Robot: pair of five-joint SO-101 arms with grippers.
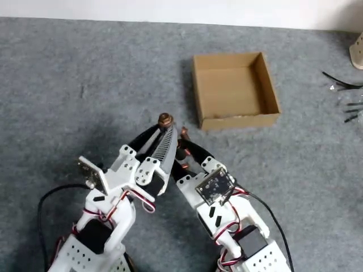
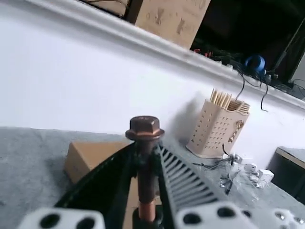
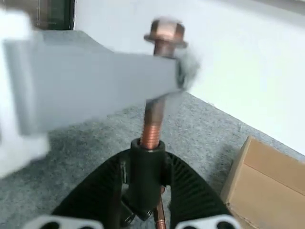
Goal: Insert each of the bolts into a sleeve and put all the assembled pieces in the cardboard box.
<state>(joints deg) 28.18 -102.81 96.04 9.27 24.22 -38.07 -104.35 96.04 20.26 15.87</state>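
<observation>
**Together at one bolt: both arms hold the piece beside the box**

Both arms meet in the middle of the grey table [image 1: 68, 85], in front of the cardboard box [image 1: 241, 120]. The left gripper [image 1: 165, 128] is closed on the bolt [image 2: 145, 167]. Its two fingers press the shank from both sides just under the hexagonal head. The bolt stands upright and its copper-coloured head rises above the fingertips.

The right gripper [image 3: 147, 160] is just beside the left one, lower and on the side nearer to the robot. It is closed around a black sleeve [image 3: 147, 177], with one curved finger on each side of it. The sleeve is also upright, with its opening on top. The lower end of the bolt is inside this opening, and most of the shank is bare between the sleeve and the left gripper's fingers. How deep the bolt goes in, I cannot tell. Under the sleeve a thin copper-coloured piece shows, but I cannot tell what it is.

The cardboard box lies flat on the table with its open side up, near the two grippers but not touching them. Beyond the box, against the white wall, stands a pale perforated holder [image 2: 218, 128] with thin sticks in it.
</observation>
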